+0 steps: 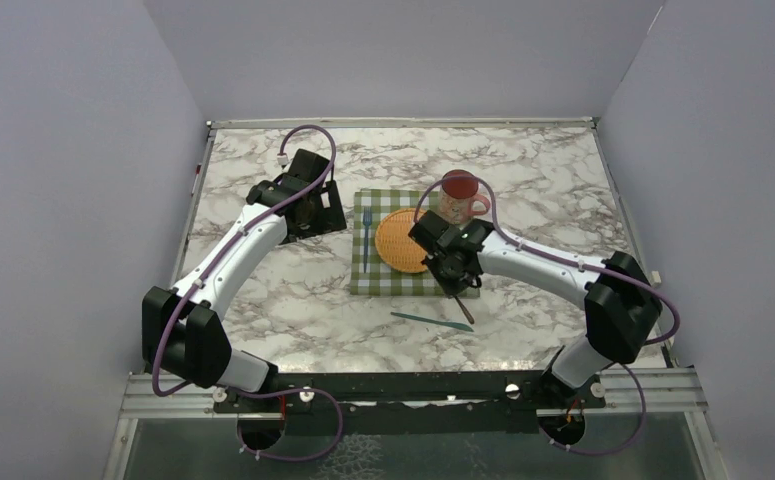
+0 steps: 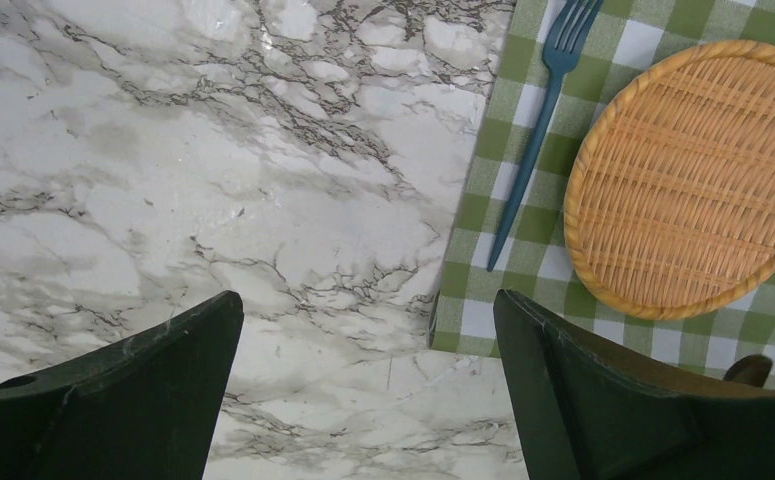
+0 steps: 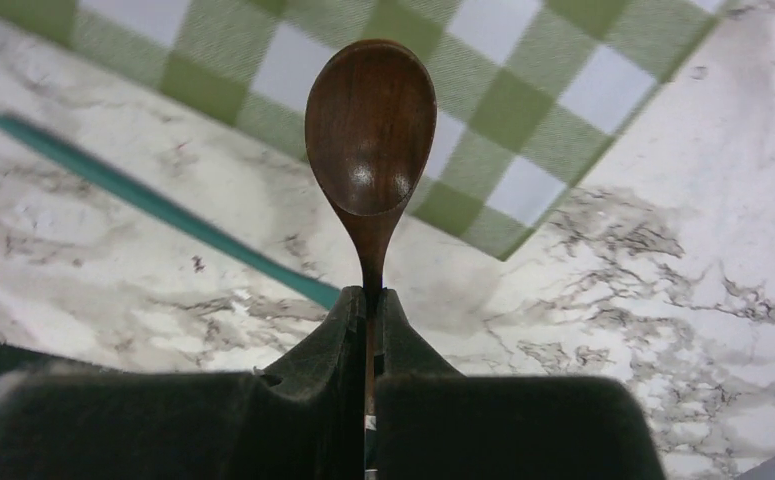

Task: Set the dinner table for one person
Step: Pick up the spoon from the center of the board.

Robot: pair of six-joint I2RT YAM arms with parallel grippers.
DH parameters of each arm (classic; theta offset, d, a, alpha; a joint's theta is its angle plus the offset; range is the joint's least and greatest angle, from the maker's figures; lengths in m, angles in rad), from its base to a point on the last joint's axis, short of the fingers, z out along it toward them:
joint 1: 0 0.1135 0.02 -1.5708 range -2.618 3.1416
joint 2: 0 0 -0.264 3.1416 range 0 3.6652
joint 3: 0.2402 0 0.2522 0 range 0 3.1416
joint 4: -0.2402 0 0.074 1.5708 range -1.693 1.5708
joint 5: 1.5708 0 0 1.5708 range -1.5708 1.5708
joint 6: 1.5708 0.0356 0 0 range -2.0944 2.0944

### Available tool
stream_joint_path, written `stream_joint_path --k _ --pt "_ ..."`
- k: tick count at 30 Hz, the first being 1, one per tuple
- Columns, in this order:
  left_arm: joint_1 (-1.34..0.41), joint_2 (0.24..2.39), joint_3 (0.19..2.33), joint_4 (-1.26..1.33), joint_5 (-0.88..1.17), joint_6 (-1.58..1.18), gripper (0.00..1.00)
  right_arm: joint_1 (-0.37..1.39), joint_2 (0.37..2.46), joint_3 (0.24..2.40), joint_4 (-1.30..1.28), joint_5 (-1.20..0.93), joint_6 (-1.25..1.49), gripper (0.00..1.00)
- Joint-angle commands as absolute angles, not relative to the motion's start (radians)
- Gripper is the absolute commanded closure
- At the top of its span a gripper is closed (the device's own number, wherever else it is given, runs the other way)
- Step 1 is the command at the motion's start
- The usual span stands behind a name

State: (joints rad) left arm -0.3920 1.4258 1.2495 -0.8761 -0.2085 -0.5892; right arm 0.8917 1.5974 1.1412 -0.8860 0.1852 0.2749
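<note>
On the marble dinner table lies a green-and-white checked cloth. It carries a round wicker plate, a blue fork left of the plate, and a red-pink mug at its far right corner. My right gripper is shut on the handle of a dark wooden spoon, whose bowl hangs over the cloth's near right corner. A teal knife lies on the marble just in front of the cloth. Left of the cloth, my left gripper hovers open over bare marble.
A metal frame edges the tabletop, with lilac walls on three sides. The arm bases sit on the rail at the near edge. In the left wrist view the fork and plate lie to the right of the jaws.
</note>
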Motion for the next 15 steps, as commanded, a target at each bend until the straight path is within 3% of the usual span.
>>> stream_joint_path --k 1,15 --pt "-0.385 1.430 1.285 -0.862 -0.189 -0.569 0.01 0.806 1.605 1.198 -0.897 0.229 0.299 0.99" --pt "-0.385 1.421 1.286 -0.865 -0.192 -0.561 0.01 0.613 1.783 1.315 -0.829 0.154 0.284 0.99"
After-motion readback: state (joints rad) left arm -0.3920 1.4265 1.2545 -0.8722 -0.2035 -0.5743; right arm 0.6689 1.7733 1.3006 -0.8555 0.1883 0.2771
